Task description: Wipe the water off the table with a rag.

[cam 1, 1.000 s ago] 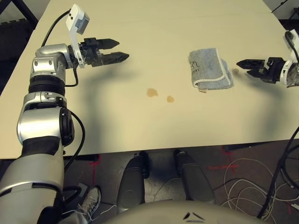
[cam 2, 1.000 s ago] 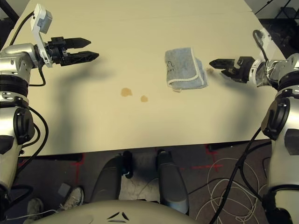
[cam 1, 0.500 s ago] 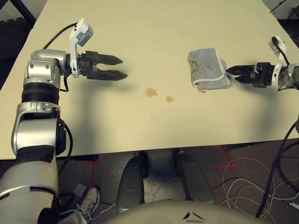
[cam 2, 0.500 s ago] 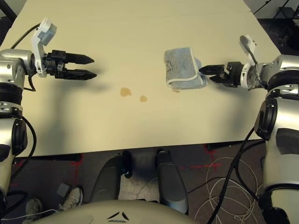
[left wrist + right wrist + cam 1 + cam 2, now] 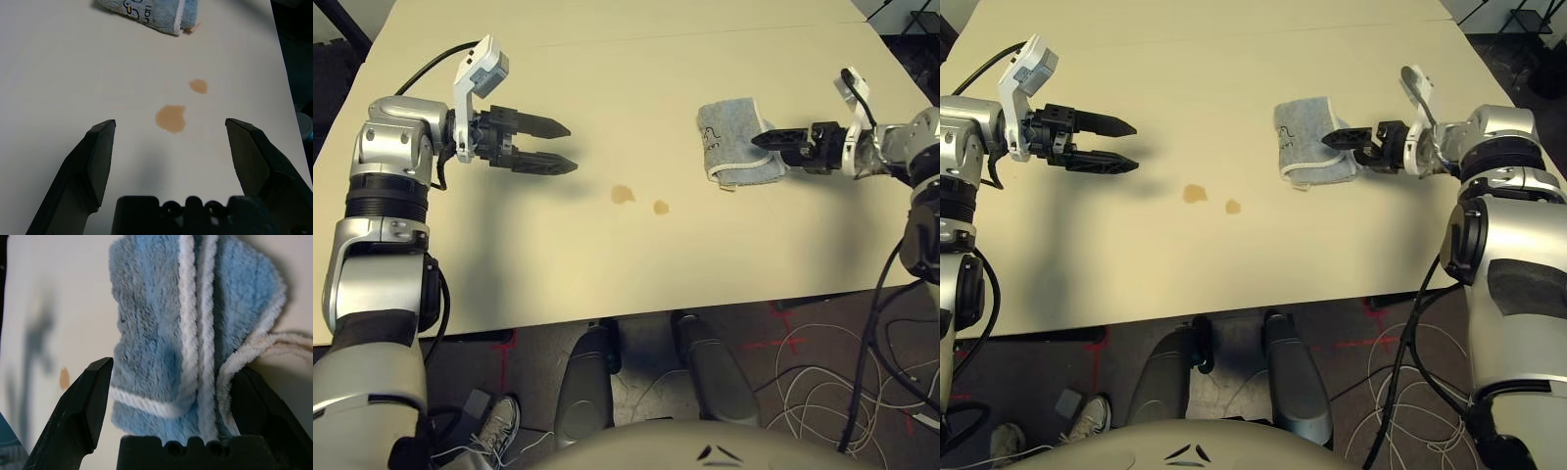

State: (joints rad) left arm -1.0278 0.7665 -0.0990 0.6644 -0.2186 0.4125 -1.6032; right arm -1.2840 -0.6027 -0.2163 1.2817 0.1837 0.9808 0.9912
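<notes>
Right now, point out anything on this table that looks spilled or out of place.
Two small tan-brown blotches of water sit on the bare table, left of the rag. The rag lies folded and rumpled, its edges uneven, with the open right gripper at its right edge. Nothing else stands out.

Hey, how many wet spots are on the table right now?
2. A larger spot sits mid-table, and a smaller one just beside it toward the rag. More could be hidden under the rag.
</notes>
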